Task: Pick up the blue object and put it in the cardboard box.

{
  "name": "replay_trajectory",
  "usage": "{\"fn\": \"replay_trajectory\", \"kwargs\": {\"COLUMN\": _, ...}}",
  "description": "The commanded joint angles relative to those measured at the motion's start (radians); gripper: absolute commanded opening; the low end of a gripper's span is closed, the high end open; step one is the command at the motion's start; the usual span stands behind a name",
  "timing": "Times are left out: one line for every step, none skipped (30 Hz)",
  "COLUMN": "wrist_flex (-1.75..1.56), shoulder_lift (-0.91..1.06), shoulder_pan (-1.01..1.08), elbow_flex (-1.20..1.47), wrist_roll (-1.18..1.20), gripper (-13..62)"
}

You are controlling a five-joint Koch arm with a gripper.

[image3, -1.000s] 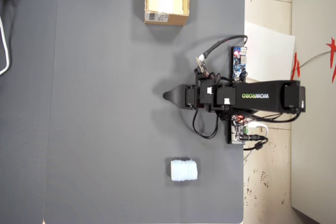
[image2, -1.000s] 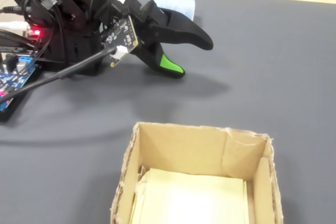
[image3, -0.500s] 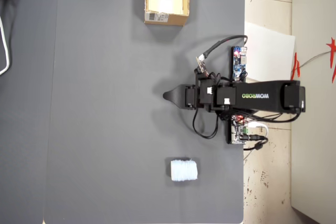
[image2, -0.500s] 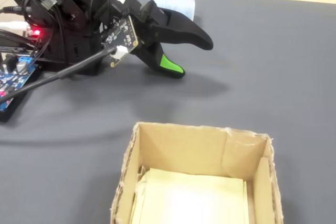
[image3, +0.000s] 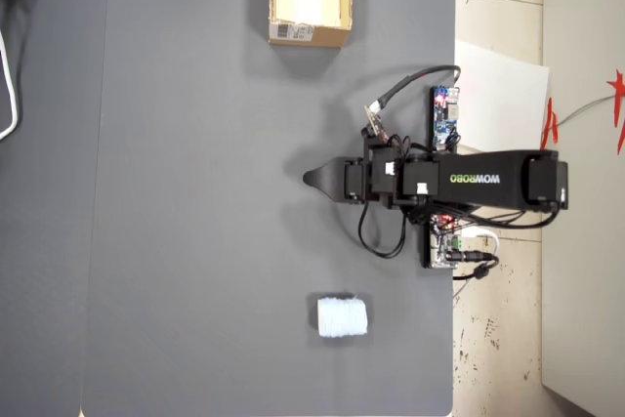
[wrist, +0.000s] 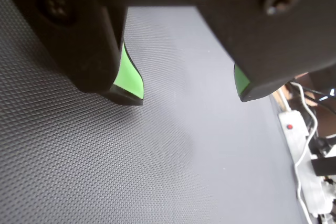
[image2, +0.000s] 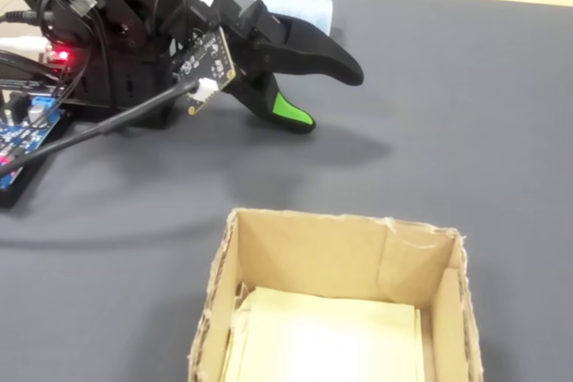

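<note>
The blue object (image3: 342,316), a pale light-blue textured roll, lies on the grey mat near the bottom of the overhead view. In the fixed view the blue object (image2: 300,4) peeks out behind the arm. The cardboard box (image3: 308,33) stands at the top of the overhead view, open, with a white label on its side flap. In the fixed view the cardboard box (image2: 313,221) is in front, its pale inside showing. My gripper (wrist: 189,97) is open just above the bare mat, with nothing between its green pads. The gripper (image3: 311,180) hangs between box and roll, apart from both, its jaws spread in the fixed view (image2: 329,98).
The dark grey mat (image3: 195,192) covers the table. The arm's base, cables and a blue circuit board (image3: 444,114) sit at the mat's right edge in the overhead view. A white power strip (wrist: 299,135) lies beyond the mat's edge in the wrist view.
</note>
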Motion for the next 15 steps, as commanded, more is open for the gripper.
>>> {"fn": "replay_trajectory", "kwargs": {"wrist_flex": 0.035, "shoulder_lift": 0.086, "shoulder_pan": -0.005, "elbow_flex": 0.040, "wrist_roll": 0.008, "gripper": 34.1}}
{"fn": "replay_trajectory", "kwargs": {"wrist_flex": 0.035, "shoulder_lift": 0.086, "shoulder_pan": -0.005, "elbow_flex": 0.040, "wrist_roll": 0.008, "gripper": 34.1}}
{"fn": "replay_trajectory", "kwargs": {"wrist_flex": 0.035, "shoulder_lift": 0.086, "shoulder_pan": -0.002, "elbow_flex": 0.040, "wrist_roll": 0.006, "gripper": 34.1}}
{"fn": "replay_trajectory", "kwargs": {"wrist_flex": 0.035, "shoulder_lift": 0.086, "shoulder_pan": -0.003, "elbow_flex": 0.040, "wrist_roll": 0.006, "gripper": 34.1}}
{"fn": "replay_trajectory", "kwargs": {"wrist_flex": 0.035, "shoulder_lift": 0.086, "shoulder_pan": -0.002, "elbow_flex": 0.040, "wrist_roll": 0.006, "gripper": 34.1}}
{"fn": "replay_trajectory", "kwargs": {"wrist_flex": 0.035, "shoulder_lift": 0.086, "shoulder_pan": -0.002, "elbow_flex": 0.040, "wrist_roll": 0.006, "gripper": 34.1}}
{"fn": "replay_trajectory", "kwargs": {"wrist_flex": 0.035, "shoulder_lift": 0.086, "shoulder_pan": -0.003, "elbow_flex": 0.040, "wrist_roll": 0.006, "gripper": 34.1}}
{"fn": "replay_trajectory", "kwargs": {"wrist_flex": 0.035, "shoulder_lift": 0.086, "shoulder_pan": -0.003, "elbow_flex": 0.040, "wrist_roll": 0.006, "gripper": 34.1}}
{"fn": "replay_trajectory", "kwargs": {"wrist_flex": 0.037, "shoulder_lift": 0.086, "shoulder_pan": -0.005, "elbow_flex": 0.040, "wrist_roll": 0.006, "gripper": 34.1}}
{"fn": "replay_trajectory", "kwargs": {"wrist_flex": 0.035, "shoulder_lift": 0.086, "shoulder_pan": -0.006, "elbow_flex": 0.040, "wrist_roll": 0.006, "gripper": 34.1}}
{"fn": "replay_trajectory", "kwargs": {"wrist_flex": 0.035, "shoulder_lift": 0.086, "shoulder_pan": -0.008, "elbow_flex": 0.040, "wrist_roll": 0.008, "gripper": 34.1}}
{"fn": "replay_trajectory", "kwargs": {"wrist_flex": 0.035, "shoulder_lift": 0.086, "shoulder_pan": -0.008, "elbow_flex": 0.040, "wrist_roll": 0.008, "gripper": 34.1}}
{"fn": "replay_trajectory", "kwargs": {"wrist_flex": 0.035, "shoulder_lift": 0.086, "shoulder_pan": -0.008, "elbow_flex": 0.040, "wrist_roll": 0.008, "gripper": 34.1}}
{"fn": "replay_trajectory", "kwargs": {"wrist_flex": 0.035, "shoulder_lift": 0.086, "shoulder_pan": -0.009, "elbow_flex": 0.040, "wrist_roll": 0.008, "gripper": 34.1}}
{"fn": "replay_trajectory", "kwargs": {"wrist_flex": 0.034, "shoulder_lift": 0.086, "shoulder_pan": -0.011, "elbow_flex": 0.040, "wrist_roll": 0.009, "gripper": 34.1}}
